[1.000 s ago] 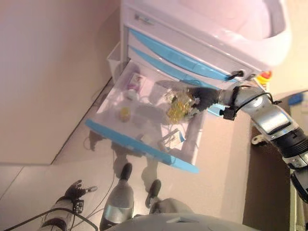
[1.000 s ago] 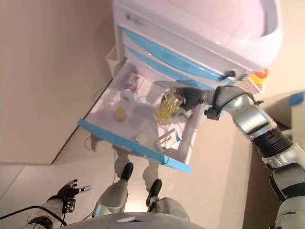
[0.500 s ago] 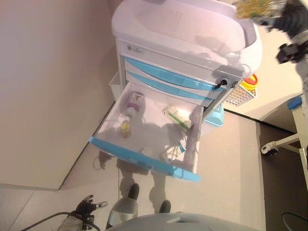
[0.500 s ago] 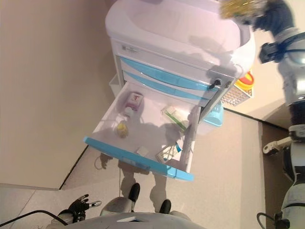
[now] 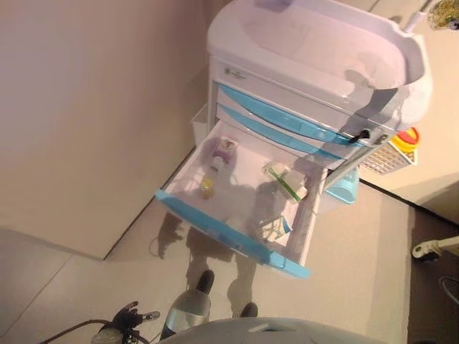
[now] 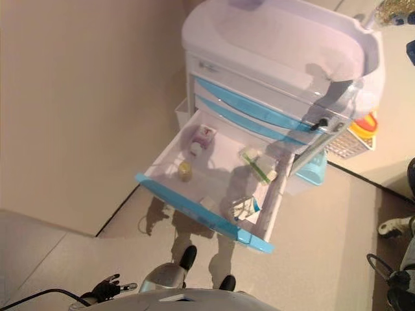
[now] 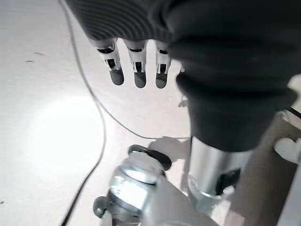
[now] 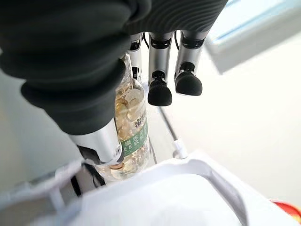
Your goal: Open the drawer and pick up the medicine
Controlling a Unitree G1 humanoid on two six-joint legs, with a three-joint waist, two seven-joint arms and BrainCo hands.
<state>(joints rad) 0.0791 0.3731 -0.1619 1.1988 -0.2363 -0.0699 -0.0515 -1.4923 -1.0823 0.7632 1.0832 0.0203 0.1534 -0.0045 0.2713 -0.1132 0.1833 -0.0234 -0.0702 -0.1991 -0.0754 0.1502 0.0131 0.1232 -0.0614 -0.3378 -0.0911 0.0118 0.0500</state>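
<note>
Drawer open, medicine lifted clear above the cart.

Well above the floor left of the cart [image 5: 315, 57]: left robot hand [image 7: 136, 70], idle, fingers straight and loose, nothing in it. Low on the cart's front: drawer [image 5: 237, 193] pulled fully out, small items left inside. Up by the cart's top right corner: right robot hand [image 8: 162, 70] clamped on the medicine bottle [image 8: 129, 127] of yellow capsules. Pick-up step apparently done; next, probably, setting the bottle down on the cart's top and letting go.
</note>
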